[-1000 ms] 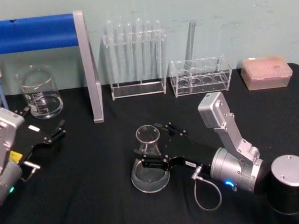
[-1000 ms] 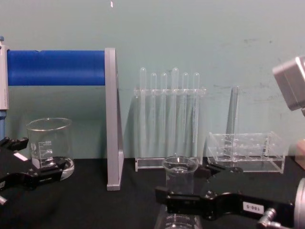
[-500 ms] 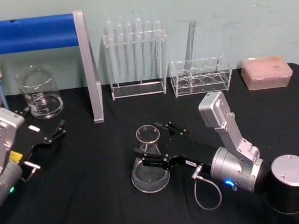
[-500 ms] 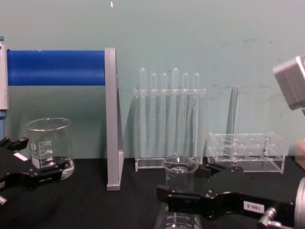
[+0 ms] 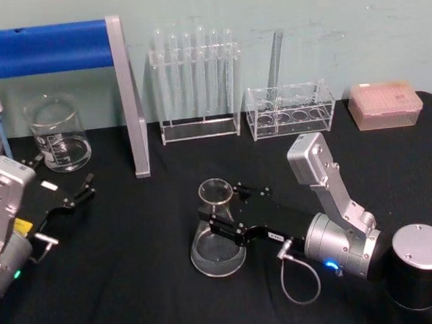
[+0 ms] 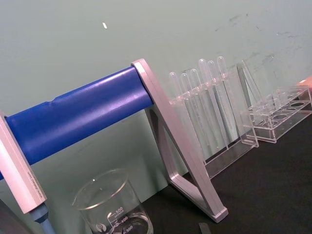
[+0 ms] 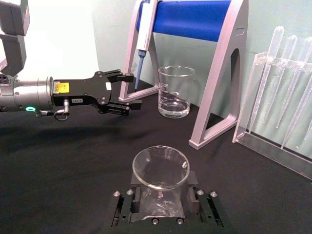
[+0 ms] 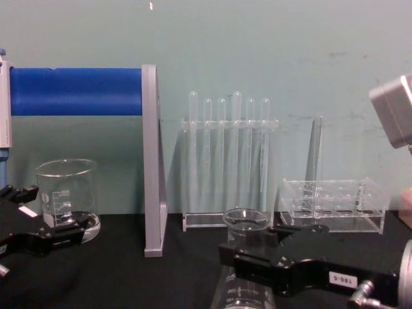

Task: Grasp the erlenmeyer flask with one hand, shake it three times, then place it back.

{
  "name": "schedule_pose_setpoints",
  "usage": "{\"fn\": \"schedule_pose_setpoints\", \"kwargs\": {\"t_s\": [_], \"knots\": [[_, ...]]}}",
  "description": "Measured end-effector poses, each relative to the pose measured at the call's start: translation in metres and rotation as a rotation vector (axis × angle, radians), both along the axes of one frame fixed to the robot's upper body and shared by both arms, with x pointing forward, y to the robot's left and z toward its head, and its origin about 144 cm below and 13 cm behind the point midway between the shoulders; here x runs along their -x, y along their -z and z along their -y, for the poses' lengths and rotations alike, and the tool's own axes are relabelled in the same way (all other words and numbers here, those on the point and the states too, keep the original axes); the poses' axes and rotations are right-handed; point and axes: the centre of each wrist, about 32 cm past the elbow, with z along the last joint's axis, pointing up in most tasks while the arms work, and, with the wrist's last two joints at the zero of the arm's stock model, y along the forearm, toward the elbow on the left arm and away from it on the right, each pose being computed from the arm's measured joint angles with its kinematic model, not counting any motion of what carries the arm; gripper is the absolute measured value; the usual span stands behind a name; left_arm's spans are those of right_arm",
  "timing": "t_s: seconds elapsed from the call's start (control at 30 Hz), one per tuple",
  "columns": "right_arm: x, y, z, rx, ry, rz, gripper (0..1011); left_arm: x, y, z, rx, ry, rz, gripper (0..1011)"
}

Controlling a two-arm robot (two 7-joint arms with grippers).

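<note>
I have the right gripper [image 5: 221,219] reaching in across the middle of the black table [image 5: 128,285], and its jaws are closing on the neck of the erlenmeyer flask [image 5: 218,239]. In the right wrist view the fingers [image 7: 191,194] sit on both sides of the glass, just below the flared rim. The flask stands upright near the table's centre, in front of the test tube rack [image 5: 196,82] and well apart from the beaker [image 5: 57,135] at the far left. Its wide base rests on the cloth. I judge the neck to be the right place to hold. It is the only part narrow enough for these jaws, and the rim above them gives a lip to catch on if the glass slides. The flask holds only a little clear liquid, so it should be light, but it is rigid, smooth glass. It will be slippery against hard fingers and will not forgive a knock. With the weight all below the grip, I expect it to swing under the jaws on each shake, so I would keep the strokes short and clear of the table. The left gripper [image 7: 130,90] is parked over the left side of the table near the beaker, with its fingers apart.
</note>
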Motion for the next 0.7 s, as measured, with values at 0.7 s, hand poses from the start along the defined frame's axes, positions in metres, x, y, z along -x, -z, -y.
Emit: {"fn": "schedule_pose_setpoints", "kwargs": {"t_s": [0.7], "knots": [[0.002,-0.017,0.004,-0.017,0.029,0.043,456,0.000,0.000,0.000,0.000,0.000,0.000,1001]]}}
